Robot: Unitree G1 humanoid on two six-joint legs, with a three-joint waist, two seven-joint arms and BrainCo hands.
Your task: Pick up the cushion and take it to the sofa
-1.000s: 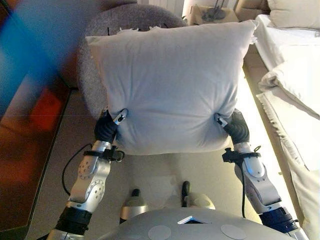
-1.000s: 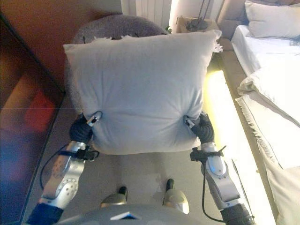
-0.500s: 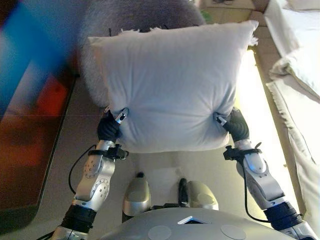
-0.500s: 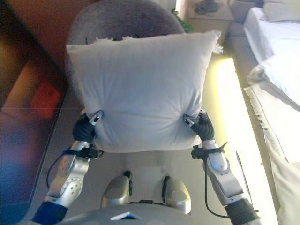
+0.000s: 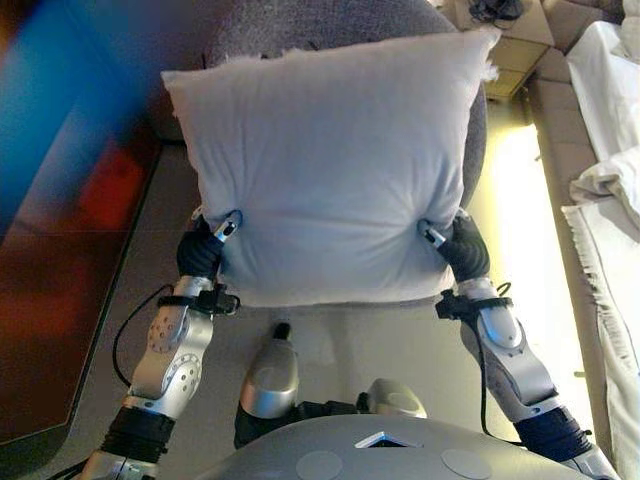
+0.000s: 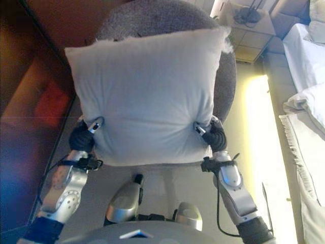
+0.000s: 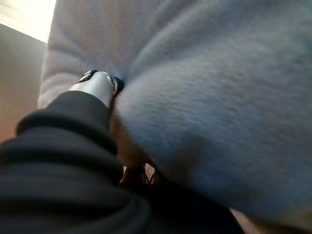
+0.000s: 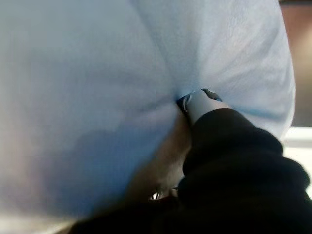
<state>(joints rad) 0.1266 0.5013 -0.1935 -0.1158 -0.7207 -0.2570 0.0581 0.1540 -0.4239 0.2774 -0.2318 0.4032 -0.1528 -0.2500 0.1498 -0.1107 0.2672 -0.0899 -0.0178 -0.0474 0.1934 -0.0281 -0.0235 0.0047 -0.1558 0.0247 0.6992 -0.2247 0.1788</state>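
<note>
Cushion: a large white cushion point(image 5: 335, 160) is held up off the floor in front of the robot, between its two arms, its face turned up toward the head camera.
Left robot hand: the left robot hand point(image 5: 205, 250) grips the cushion's lower left edge, thumb dug into the fabric so that it puckers around it.
Right robot hand: the right robot hand point(image 5: 458, 245) pinches the lower right edge the same way, with creases radiating from its thumb.
Behind the cushion: a round grey upholstered chair point(image 6: 152, 18) shows above and to the right of it.
Surroundings: a small bedside cabinet point(image 6: 249, 30) stands far right, near white bedding point(image 5: 615, 190).
</note>
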